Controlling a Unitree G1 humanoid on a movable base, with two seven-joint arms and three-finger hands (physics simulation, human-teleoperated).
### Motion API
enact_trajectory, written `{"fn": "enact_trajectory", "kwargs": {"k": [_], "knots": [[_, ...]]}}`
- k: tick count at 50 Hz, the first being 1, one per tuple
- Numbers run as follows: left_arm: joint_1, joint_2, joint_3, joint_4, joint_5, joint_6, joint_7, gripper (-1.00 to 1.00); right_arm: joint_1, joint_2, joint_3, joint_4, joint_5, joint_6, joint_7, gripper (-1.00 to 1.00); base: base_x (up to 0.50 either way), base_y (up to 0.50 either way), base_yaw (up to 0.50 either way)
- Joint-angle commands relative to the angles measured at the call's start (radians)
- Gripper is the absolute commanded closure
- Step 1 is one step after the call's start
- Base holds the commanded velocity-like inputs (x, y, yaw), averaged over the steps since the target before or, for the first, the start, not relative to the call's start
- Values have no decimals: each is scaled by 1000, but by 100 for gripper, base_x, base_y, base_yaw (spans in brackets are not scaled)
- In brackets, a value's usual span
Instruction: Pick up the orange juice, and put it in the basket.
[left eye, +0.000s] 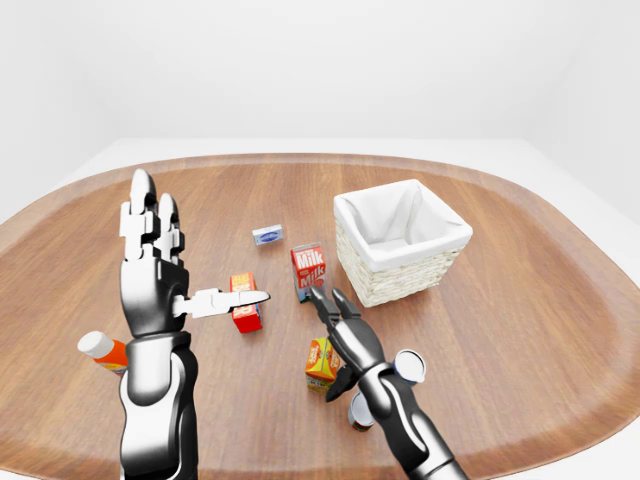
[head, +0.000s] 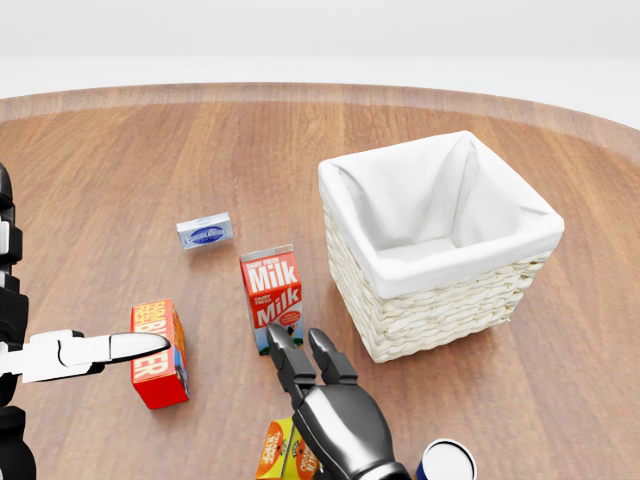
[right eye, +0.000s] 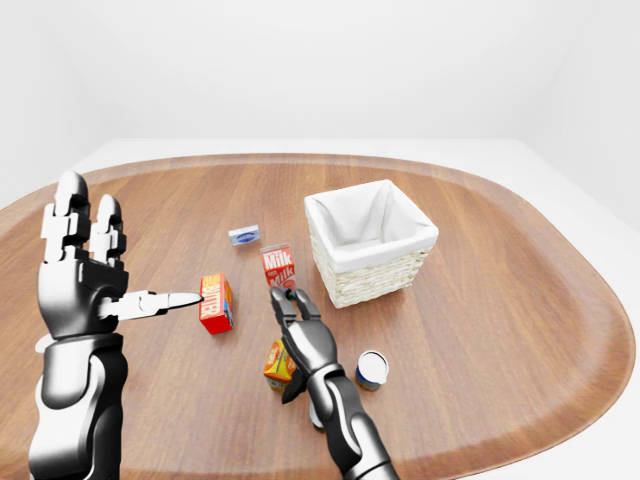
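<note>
The orange juice carton stands on the wooden table, low in the left-eye view, below the milk carton and well apart from the basket. There is one of it, orange and yellow with a green patch. The right hand is right beside it, over its right side, with two fingers stretched straight toward the milk carton and the thumb angled down along the carton's right face. The fingers are apart and not closed round the carton; whether the thumb touches it I cannot tell.

One milk carton, red and white, stands upright just above the hand's fingertips in the head view. One wicker basket with a white cloth lining sits to the right of the milk carton, close beside it but apart; nothing shows inside it.

Left of the milk carton stands one red box. Above it in the head view lies one small blue and white packet, flat on the table.

Two cans show near the right forearm in the left-eye view: one to its right with a blue side and pale top, the other mostly hidden beside the arm.

The left hand is raised upright at the left, two fingers pointing up and the thumb pointing sideways toward the red box, all spread and holding nothing. One bottle with a white cap lies behind the left forearm.
</note>
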Motion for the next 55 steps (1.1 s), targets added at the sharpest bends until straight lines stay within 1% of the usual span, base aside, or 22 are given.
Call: {"fn": "enact_trajectory", "kwargs": {"k": [1,23,24,25,40,46,55], "knots": [[3,-1,-2,-17,1,0,2,-100,-30,13,-14,92,13,0,-34,-100,0,0,0],[-3,-1,0,-4,-3,0,5,-100,-139,53,-47,376,18,0,-130,-100,0,0,0],[-4,-1,0,-4,-3,0,5,-100,-142,54,-49,383,18,0,-134,-9,0,0,0],[-3,-1,0,-7,-4,0,6,-100,-144,55,-52,389,19,0,-137,100,0,0,0],[-1,-2,2,-18,-9,0,15,-100,-155,61,-57,420,17,0,-146,100,0,0,0],[-7,1,7,4,-12,0,14,-100,-158,63,-58,424,15,0,-145,100,0,0,0],[-5,2,7,6,-14,0,16,-100,-156,64,-57,406,15,0,-134,100,0,0,0]]}}
